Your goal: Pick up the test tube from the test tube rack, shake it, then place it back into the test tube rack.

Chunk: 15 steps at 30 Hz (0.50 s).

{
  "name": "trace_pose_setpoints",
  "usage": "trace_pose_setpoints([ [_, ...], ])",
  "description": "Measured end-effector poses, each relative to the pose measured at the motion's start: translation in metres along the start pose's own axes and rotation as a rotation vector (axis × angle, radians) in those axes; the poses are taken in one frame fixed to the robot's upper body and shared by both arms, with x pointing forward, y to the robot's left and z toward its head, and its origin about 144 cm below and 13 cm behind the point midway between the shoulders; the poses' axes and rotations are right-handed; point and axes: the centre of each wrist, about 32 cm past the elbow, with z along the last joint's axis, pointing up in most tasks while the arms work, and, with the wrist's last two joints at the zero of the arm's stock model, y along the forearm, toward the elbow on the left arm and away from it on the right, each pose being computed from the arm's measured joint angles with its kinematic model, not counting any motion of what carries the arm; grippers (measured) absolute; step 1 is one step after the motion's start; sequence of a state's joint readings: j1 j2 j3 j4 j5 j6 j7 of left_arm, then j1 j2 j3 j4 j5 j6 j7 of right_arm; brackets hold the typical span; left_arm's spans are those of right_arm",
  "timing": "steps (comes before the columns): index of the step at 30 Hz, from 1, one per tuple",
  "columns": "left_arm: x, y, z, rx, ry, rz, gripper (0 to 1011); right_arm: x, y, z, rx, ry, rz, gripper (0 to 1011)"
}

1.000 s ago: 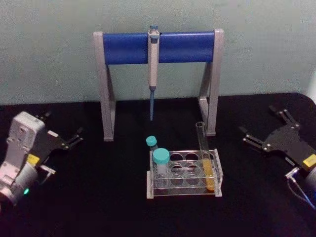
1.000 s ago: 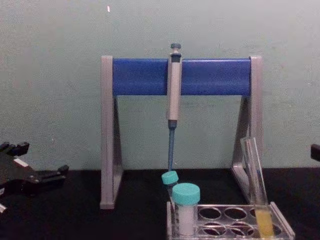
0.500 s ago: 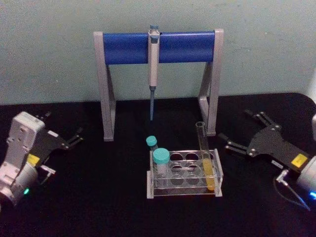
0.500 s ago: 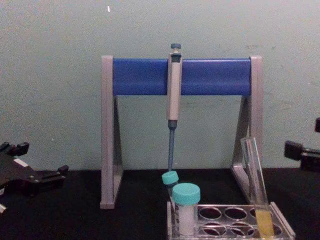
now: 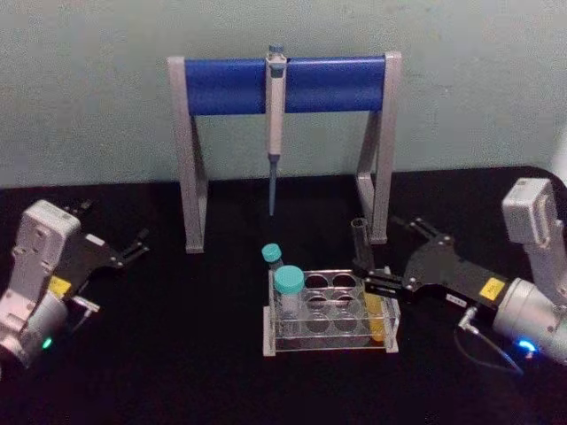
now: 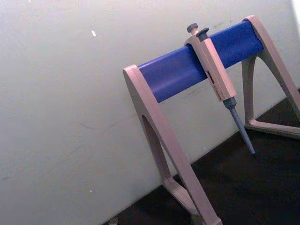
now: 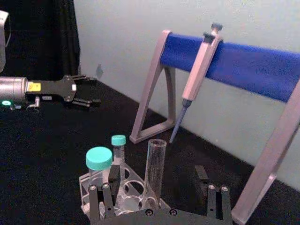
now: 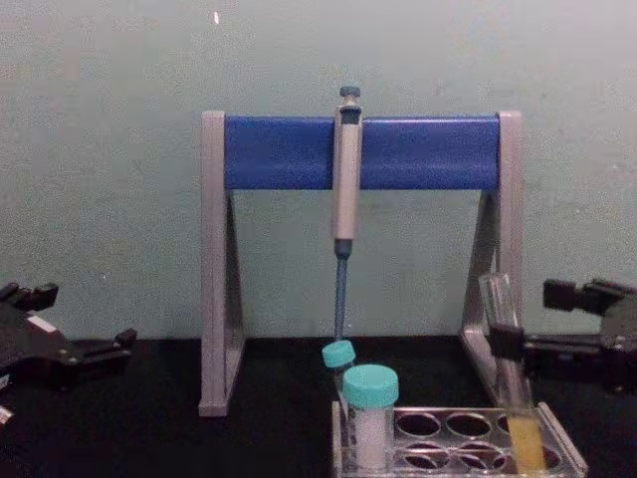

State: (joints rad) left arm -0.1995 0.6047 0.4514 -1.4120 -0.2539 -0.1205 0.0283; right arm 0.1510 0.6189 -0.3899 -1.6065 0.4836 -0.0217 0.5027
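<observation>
At the left of the black bench (image 5: 177,354) we see the left gripper (image 5: 111,228) sitting idle, its fingers spread and empty. In the middle stands the clear test tube rack (image 5: 319,347). The test tube (image 7: 155,164) leans in a hole at the rack's right end, with yellow-orange liquid in its lower part. From the right, the right gripper (image 5: 381,252) reaches in, fingers released and spread either side of the tube's upper glass, not clasping it.

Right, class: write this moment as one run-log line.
stage: pre-grasp | right gripper: open, fingers either side of tube | tube: in rack | left gripper: open, parked left
</observation>
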Motion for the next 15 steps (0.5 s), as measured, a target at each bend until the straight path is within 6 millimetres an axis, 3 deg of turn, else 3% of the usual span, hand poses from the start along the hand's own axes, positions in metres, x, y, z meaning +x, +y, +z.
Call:
trace_pose_setpoints([
  [15, 0.000, 0.000, 0.000, 0.000, 0.000, 0.000, 1001, 0.006, 0.015, -0.002, -0.051, 0.049, 0.009, 1000],
])
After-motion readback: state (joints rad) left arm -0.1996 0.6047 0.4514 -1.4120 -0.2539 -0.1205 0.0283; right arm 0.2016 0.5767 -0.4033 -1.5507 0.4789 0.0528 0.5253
